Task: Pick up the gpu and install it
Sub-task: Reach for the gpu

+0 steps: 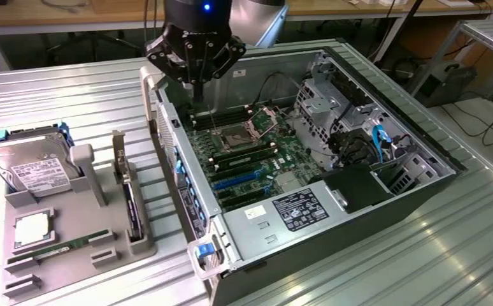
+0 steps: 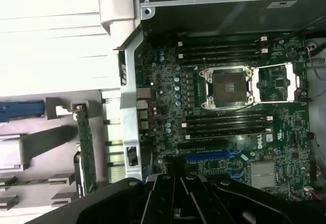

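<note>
The gpu (image 1: 130, 203) stands on edge in a slot of the grey holder (image 1: 76, 220) on the exterior view's left, its silver end bracket (image 1: 118, 152) upright at the far end. In the wrist view the gpu (image 2: 86, 152) shows as a thin brownish-green board beside the case wall. My gripper (image 1: 200, 94) hangs over the far corner of the open computer case (image 1: 416, 162), above the motherboard (image 1: 251, 150) and apart from the gpu. Its black fingers (image 2: 159, 196) stand close together with nothing between them. Blue expansion slots (image 2: 214, 158) lie just ahead of the fingers.
The holder also carries a silver hard drive (image 1: 32, 169), a square processor chip (image 1: 30, 227) and a green memory stick (image 1: 60, 250). Inside the case are the processor socket (image 2: 226, 85), memory slots (image 2: 224, 123), a drive cage (image 1: 332, 102) and cables. Everything rests on a ribbed metal table (image 1: 68, 95).
</note>
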Controlling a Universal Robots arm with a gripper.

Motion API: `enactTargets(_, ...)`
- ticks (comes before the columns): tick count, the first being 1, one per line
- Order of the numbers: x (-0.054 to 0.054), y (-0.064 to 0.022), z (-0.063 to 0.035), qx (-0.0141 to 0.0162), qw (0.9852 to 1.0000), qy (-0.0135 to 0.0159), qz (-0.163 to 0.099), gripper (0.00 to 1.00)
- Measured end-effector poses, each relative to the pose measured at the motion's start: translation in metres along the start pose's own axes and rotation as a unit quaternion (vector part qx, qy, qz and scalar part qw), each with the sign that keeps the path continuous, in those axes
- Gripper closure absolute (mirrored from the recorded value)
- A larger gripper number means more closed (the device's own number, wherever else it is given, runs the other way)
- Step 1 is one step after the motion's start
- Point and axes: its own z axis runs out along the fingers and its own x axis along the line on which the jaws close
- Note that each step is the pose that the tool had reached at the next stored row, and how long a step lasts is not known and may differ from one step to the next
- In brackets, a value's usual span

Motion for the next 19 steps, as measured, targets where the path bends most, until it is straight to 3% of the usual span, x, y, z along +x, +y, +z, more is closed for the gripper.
enactTargets(3,0.017,-0.0049,-0.0003,0.0,1.0,0.0,0.0,0.89)
enactTargets(5,0.041,-0.012,0.0,0.0,1.0,0.0,0.0,0.89)
enactTargets(7,0.056,-0.0172,0.0008,0.0,1.0,0.0,0.0,0.89)
enactTargets(14,0.084,-0.0292,0.0043,0.0001,1.0,0.0,0.0,0.89)
enactTargets(19,0.096,-0.0355,0.0081,0.0016,1.0,0.0003,0.0,0.89)
